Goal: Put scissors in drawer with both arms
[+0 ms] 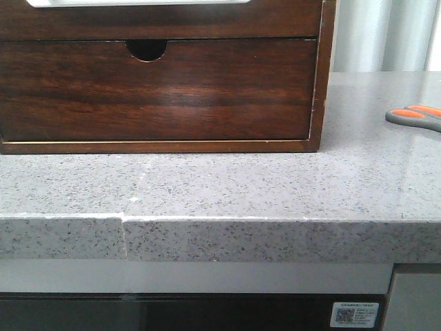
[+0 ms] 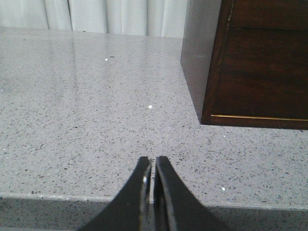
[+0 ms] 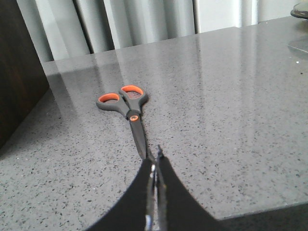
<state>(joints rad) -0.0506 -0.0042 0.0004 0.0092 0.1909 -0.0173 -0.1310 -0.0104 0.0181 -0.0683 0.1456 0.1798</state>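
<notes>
Both hands are closed on nothing: the left hand (image 2: 152,166) sits near the wooden box (image 2: 250,62), the right hand (image 3: 155,161) just in front of the scissors (image 3: 127,113) lying flat on the desk (image 1: 227,189). The drawer (image 1: 155,89) looks shut, so seemingly every step remains.

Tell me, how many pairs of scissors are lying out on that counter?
1. The scissors lie flat on the grey counter, right of the wooden box, just beyond the right gripper. Only their handles show at the front view's right edge. More could lie out of view.
</notes>
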